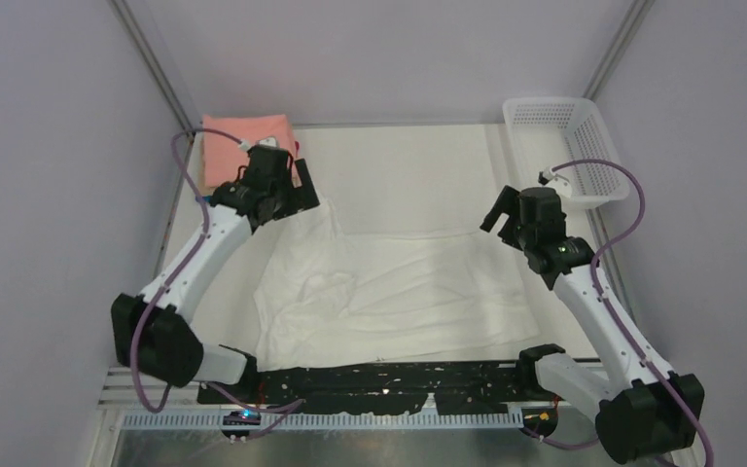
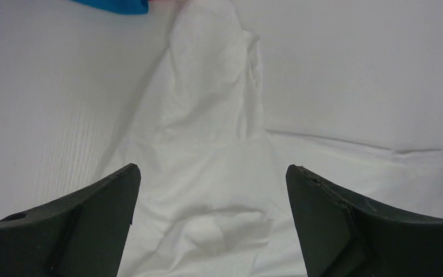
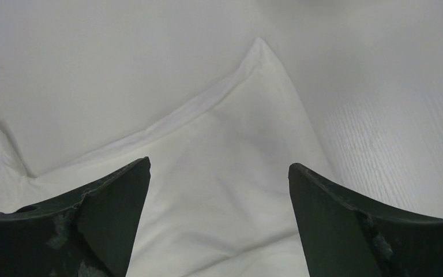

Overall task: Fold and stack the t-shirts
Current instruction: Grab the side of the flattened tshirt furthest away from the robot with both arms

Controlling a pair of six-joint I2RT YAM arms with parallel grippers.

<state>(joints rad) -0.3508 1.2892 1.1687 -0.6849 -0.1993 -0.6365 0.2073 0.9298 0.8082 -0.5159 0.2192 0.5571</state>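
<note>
White t-shirt [image 1: 389, 292] lies spread at table centre. Left gripper [image 2: 210, 173] above its far-left corner, fingers spread, empty. Right gripper [image 3: 219, 167] above far-right corner, likewise spread. Salmon-pink shirt [image 1: 243, 146] folded, far-left table corner

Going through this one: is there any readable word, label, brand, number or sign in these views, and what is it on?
None can be read.
White t-shirt: plain, no print showing.
Salmon-pink folded shirt: no lettering.
Mesh basket: no label visible.
White tab on the left wrist: too small to tell.
</note>
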